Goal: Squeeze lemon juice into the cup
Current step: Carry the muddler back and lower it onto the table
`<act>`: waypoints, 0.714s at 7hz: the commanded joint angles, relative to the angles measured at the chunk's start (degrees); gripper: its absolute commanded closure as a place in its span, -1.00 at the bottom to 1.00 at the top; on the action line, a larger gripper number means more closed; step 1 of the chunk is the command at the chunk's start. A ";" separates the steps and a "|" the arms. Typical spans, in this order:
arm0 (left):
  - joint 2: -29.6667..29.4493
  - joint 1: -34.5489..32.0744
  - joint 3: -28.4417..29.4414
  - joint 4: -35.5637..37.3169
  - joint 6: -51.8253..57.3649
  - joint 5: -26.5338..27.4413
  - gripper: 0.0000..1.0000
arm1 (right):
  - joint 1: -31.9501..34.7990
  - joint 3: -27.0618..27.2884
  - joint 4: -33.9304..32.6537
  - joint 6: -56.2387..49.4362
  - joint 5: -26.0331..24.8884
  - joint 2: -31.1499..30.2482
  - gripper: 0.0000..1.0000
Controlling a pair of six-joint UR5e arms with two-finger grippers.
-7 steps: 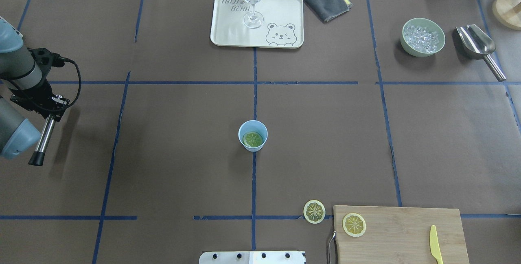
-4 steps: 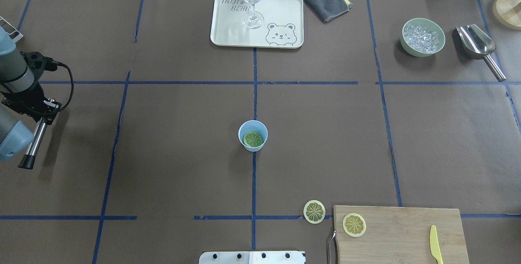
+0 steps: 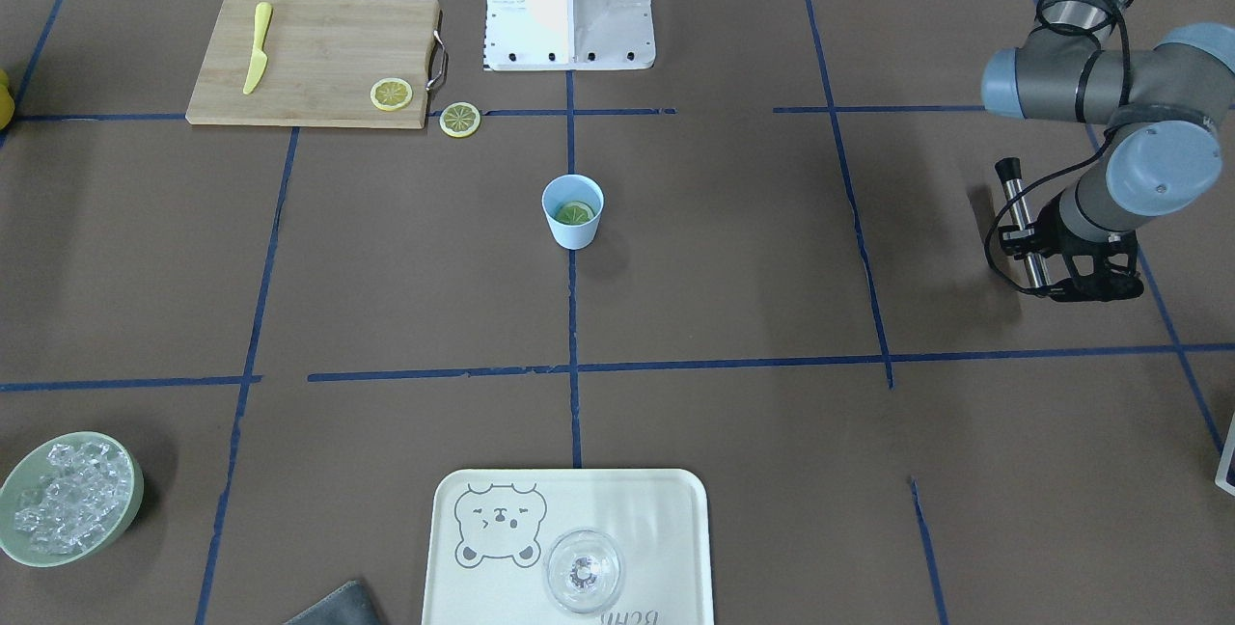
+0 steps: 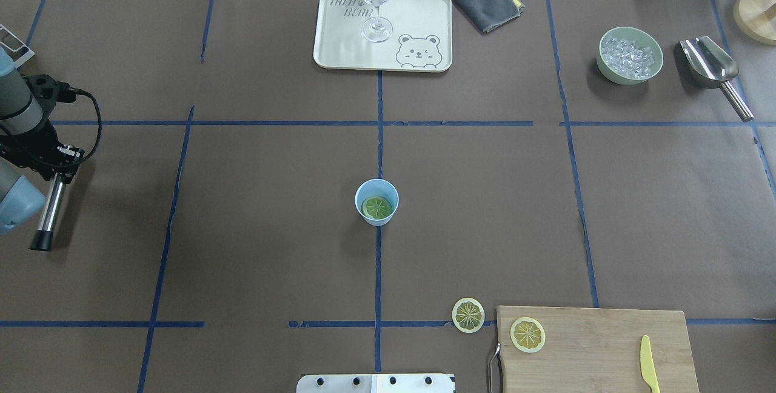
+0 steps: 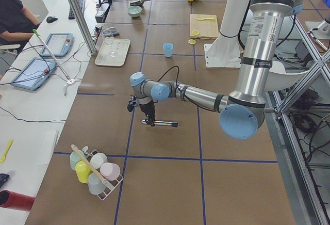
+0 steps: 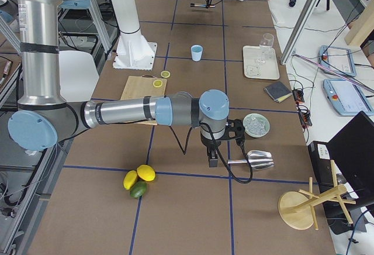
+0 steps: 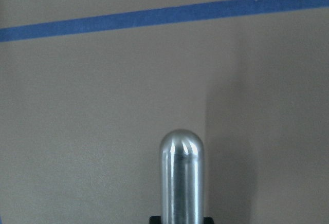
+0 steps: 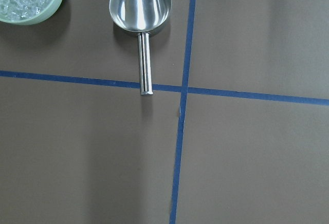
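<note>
1. Lemon slice [image 4: 377, 207] is lying flat at the bottom of the cup [image 3: 572, 231] with its segmented face turned up. It is thin and round and is looking greenish-yellow in the cup's shade. Pale spokes are running out from its centre to a lighter edge, and it is leaving a ring of blue floor uncovered around it.
2. The cup is standing upright on the brown table covering [image 4: 273, 229], right on a blue tape line. It is light blue, tapered and without a handle.
3. A second slice [image 4: 468, 315] is lying on the table covering well apart from the cup, toward the robot's base and right, just beside the corner of the cutting board [image 4: 606, 350]. A third slice [image 4: 527, 334] is resting on that board near its handle edge. A yellow knife [image 4: 648, 372] is lying farther from the cup on the same board.
4. The left gripper [image 4: 59, 167] is hanging well apart from the cup on the robot's left. Its jaws are clamping a metal rod [image 4: 48, 214], whose black-capped end is pointing toward the robot's side.
5. The right gripper [image 6: 212, 158] is hovering far from the cup, beyond the bowl of ice [image 4: 606, 71], over the handle of the scoop [image 4: 709, 62]. It is showing only in a side view, so whether its jaws are parted or closed cannot be told.
</note>
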 commanded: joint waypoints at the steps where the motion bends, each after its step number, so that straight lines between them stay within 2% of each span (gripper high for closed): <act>1: -0.02 -0.12 0.14 0.00 0.09 0.00 -1.00 | 0.00 -0.09 -0.07 0.03 -0.07 0.31 -1.00; 3: -0.37 -2.57 0.05 -0.17 0.01 -0.26 -1.00 | 0.00 -0.01 0.02 0.12 -0.07 0.40 -1.00; 5: -2.91 -8.09 -1.60 0.52 0.44 -0.53 -1.00 | 0.00 -0.53 -0.16 0.12 -0.16 1.45 -1.00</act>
